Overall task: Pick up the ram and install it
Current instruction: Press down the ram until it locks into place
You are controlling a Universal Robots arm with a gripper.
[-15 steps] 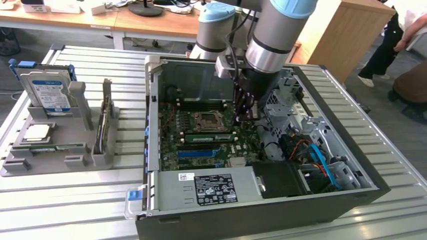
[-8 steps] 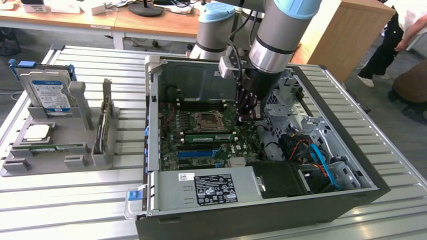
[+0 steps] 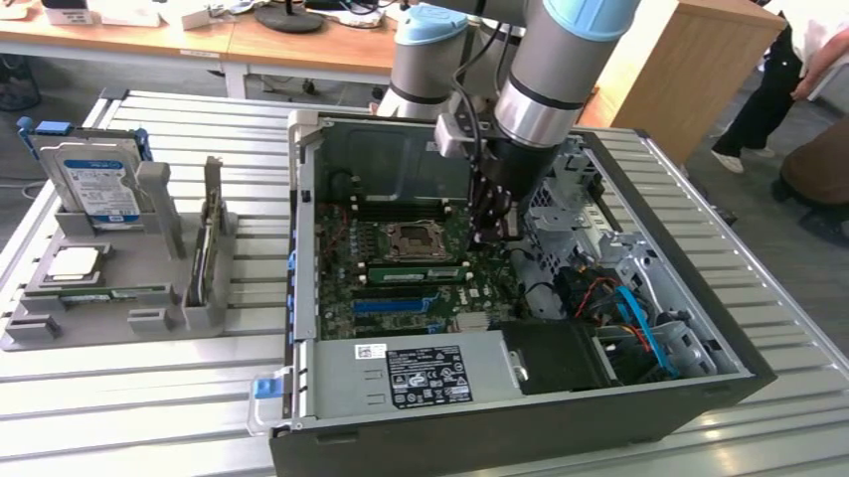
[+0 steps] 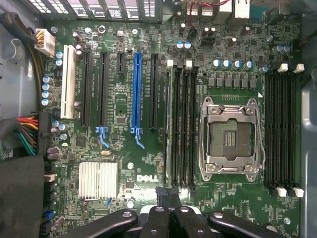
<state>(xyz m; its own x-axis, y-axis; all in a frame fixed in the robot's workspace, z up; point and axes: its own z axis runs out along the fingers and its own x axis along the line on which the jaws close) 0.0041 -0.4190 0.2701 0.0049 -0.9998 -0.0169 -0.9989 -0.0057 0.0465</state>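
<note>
exterior view: an open computer case (image 3: 438, 437) lies on a slatted metal table (image 3: 133, 397). the robot arm reaches down into it, its gripper (image 3: 494, 231) low over the motherboard (image 3: 348, 248), just beside the empty processor socket (image 3: 412, 238). the ram (image 3: 414, 273), a green stick with black chips, sits in a slot next to that socket. a grey tray (image 3: 80, 333) on the exterior view's left holds a hard drive (image 3: 90, 184) and a processor chip (image 3: 74, 261). wrist view: the gripper (image 4: 169, 192) is clenched, fingertips together with nothing between them, near the end of the ram (image 4: 171, 124) in its slot.
</note>
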